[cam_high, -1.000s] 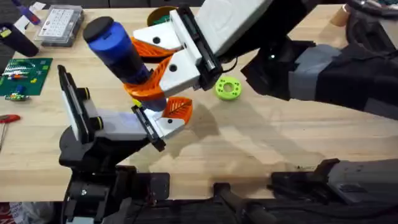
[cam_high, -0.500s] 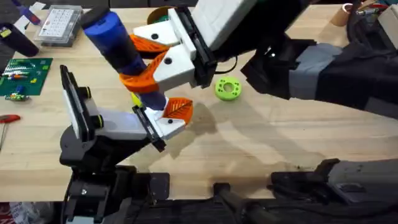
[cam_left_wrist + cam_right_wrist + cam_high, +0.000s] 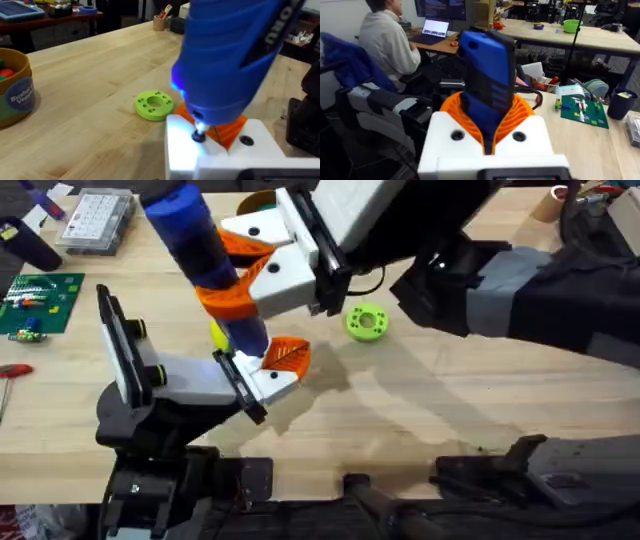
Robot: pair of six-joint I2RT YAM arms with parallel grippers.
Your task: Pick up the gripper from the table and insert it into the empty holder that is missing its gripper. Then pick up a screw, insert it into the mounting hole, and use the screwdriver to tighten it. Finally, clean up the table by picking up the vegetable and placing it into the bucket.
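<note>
Bright-blue screwdriver (image 3: 205,260), orange ribbed gripper (image 3: 287,355) on white base, green ring (image 3: 366,321).

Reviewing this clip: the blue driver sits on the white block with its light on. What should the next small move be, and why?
Probably keep the screwdriver pressed straight down and let it run. In the left wrist view its tip meets a screw on the gripper's white base block, lit by the driver's lamp. The right end effector clamps the driver body. The screw head seems not yet flush, though that is hard to judge.
</note>
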